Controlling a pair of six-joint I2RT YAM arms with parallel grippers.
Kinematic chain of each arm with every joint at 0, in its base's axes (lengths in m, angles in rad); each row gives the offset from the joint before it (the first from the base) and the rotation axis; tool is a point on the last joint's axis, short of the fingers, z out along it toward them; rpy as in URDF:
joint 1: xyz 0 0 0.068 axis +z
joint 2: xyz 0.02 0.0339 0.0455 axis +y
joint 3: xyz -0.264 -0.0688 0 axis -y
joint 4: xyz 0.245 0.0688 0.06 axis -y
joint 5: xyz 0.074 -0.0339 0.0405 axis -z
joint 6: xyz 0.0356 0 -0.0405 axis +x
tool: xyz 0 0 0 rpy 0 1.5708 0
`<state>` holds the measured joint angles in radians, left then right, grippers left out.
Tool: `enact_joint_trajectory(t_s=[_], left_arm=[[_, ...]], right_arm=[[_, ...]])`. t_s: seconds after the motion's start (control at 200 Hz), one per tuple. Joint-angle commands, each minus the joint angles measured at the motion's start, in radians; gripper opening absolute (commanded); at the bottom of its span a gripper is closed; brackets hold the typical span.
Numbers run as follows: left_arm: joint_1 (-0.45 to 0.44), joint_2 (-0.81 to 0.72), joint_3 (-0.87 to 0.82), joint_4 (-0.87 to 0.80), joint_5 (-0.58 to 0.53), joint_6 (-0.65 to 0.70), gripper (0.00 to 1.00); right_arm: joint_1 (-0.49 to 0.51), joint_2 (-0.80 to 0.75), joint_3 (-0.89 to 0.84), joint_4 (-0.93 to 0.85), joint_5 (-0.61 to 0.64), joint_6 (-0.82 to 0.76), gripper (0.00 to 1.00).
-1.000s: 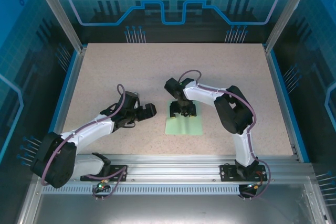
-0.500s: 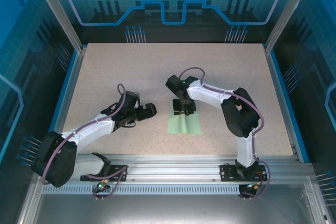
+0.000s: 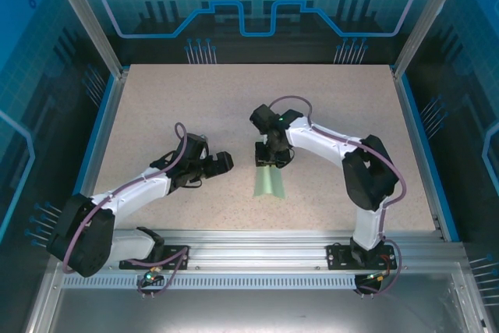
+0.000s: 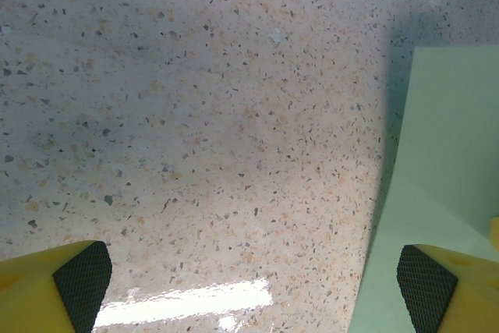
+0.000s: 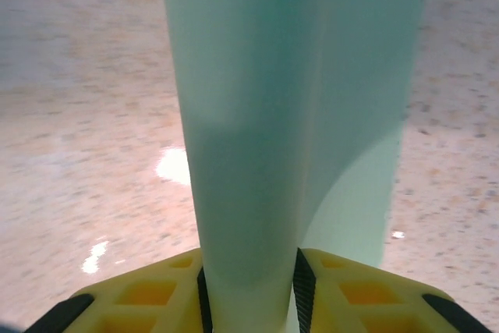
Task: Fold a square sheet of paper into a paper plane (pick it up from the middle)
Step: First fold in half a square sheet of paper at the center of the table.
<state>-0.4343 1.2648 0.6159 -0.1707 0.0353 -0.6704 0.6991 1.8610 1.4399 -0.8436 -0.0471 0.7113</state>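
The square sheet of paper [image 3: 270, 183], pale mint green, is pinched up at its middle into a narrow arched fold, and its near end trails on the table. My right gripper [image 3: 270, 161] is shut on that fold. In the right wrist view the paper [image 5: 288, 115] bulges up between the black pads [image 5: 302, 290] of the right gripper [image 5: 251, 295]. My left gripper [image 3: 225, 163] stands open just left of the sheet, with nothing between its fingers. In the left wrist view the left gripper [image 4: 253, 286] hangs over bare table, and the paper's edge [image 4: 444, 161] lies by the right pad [image 4: 425, 286].
The speckled beige table [image 3: 195, 115] is bounded by blue rails [image 3: 100, 130] at the sides and an aluminium rail [image 3: 257, 243] at the near edge. Both arm bases sit on that near rail.
The right jaws have closed in on the sheet, which has drawn from a flat wide shape into a narrow raised fold. The right gripper shifted slightly away from the bases. The left arm has not moved.
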Motion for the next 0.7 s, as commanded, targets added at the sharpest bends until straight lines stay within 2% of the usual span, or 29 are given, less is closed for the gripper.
enact_joint_trajectory(t_s=[0.0,0.18,0.42,0.535,0.695], left_arm=[[0.012,-0.022,0.038,-0.041,0.02,0.026,0.98],[0.012,-0.046,0.053,-0.047,0.033,0.022,0.98],[0.011,-0.04,0.055,-0.014,0.12,0.012,0.98],[0.01,-0.025,0.061,0.008,0.169,0.007,0.98],[0.001,0.008,0.07,0.041,0.211,-0.005,0.98]], right_arm=[[-0.029,-0.088,-0.018,0.122,-0.2,-0.012,0.35],[-0.099,-0.1,-0.121,0.293,-0.348,0.036,0.36],[-0.213,-0.08,-0.315,0.372,-0.354,0.013,0.39],[-0.261,-0.099,-0.377,0.361,-0.34,-0.038,0.52],[-0.299,-0.127,-0.393,0.294,-0.297,-0.122,0.63]])
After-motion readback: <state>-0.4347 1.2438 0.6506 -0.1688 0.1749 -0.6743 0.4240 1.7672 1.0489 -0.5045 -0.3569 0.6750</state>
